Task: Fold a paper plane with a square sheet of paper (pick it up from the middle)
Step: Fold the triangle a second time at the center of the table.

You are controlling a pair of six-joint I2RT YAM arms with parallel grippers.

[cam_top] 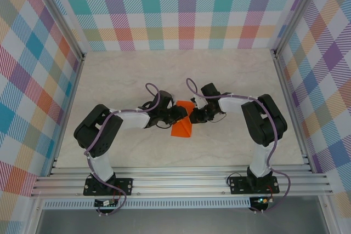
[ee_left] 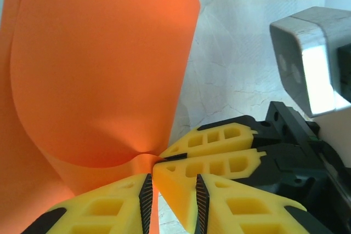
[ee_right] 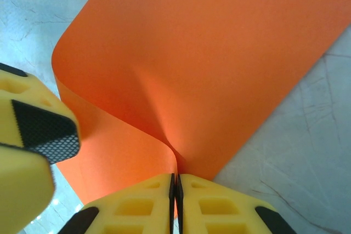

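Observation:
The square sheet of paper (cam_top: 182,127) is bright orange and lifted off the table at mid-centre, bent into a curved fold (ee_left: 98,69). My right gripper (ee_right: 175,176) is shut on a pinched edge of the paper (ee_right: 208,53). In the left wrist view it comes in from the right (ee_left: 162,160). My left gripper (ee_left: 173,182) meets it tip to tip. Its jaws stand partly apart; the paper's edge runs along the left pad and the right gripper's fingertip shows in the gap. In the top view the left gripper (cam_top: 180,113) and right gripper (cam_top: 192,116) sit at the sheet's middle.
The pale marbled table (cam_top: 126,75) is walled by plaid panels on three sides. Aluminium rails (cam_top: 181,182) carry both arm bases at the near edge. One of the left gripper's fingers (ee_right: 44,130) crowds the left of the right wrist view.

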